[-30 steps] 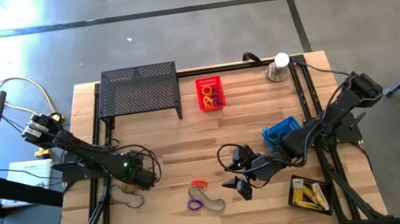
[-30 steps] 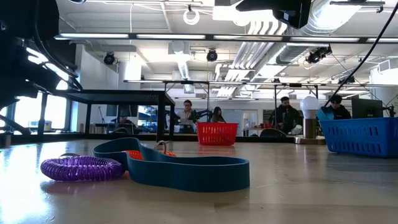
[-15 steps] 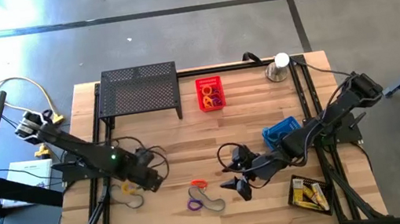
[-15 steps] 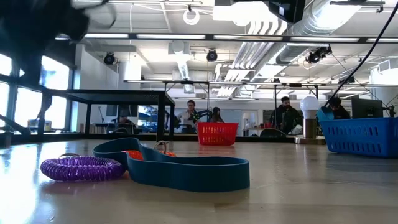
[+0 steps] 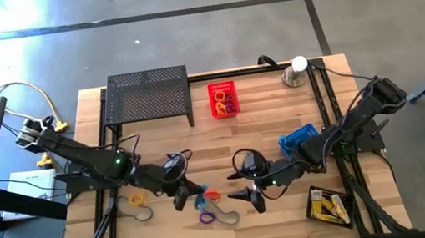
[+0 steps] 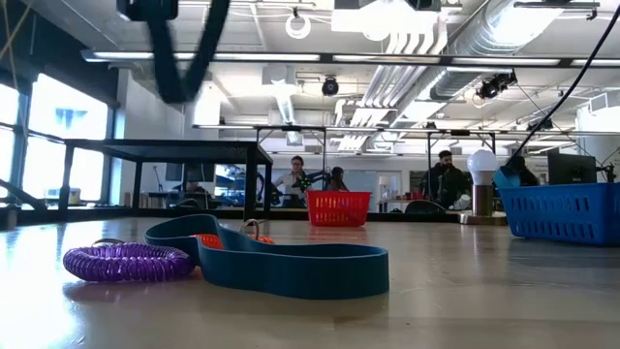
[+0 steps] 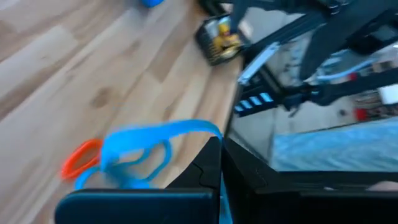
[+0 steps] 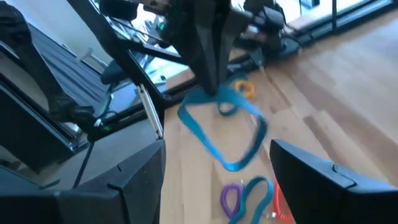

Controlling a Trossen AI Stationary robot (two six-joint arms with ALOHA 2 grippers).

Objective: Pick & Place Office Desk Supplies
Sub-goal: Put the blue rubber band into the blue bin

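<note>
Wooden tabletop (image 5: pixel 201 154) holds our purple coil loop (image 5: pixel 207 216) beside a teal band (image 5: pixel 225 216). Our left gripper (image 5: pixel 191 195) grasps a blue band (image 8: pixel 227 127) aloft; our right gripper (image 5: pixel 251 198) hovers nearby, fingers parted.

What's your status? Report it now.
Left gripper shut on blue band, held above table. Right gripper open, beside it. Second band and purple loop on table; nothing blocking.

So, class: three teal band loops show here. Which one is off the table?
The teal band dangling from the left gripper, shown hanging in the right wrist view. Another teal band stands on edge beside the purple coil.
</note>
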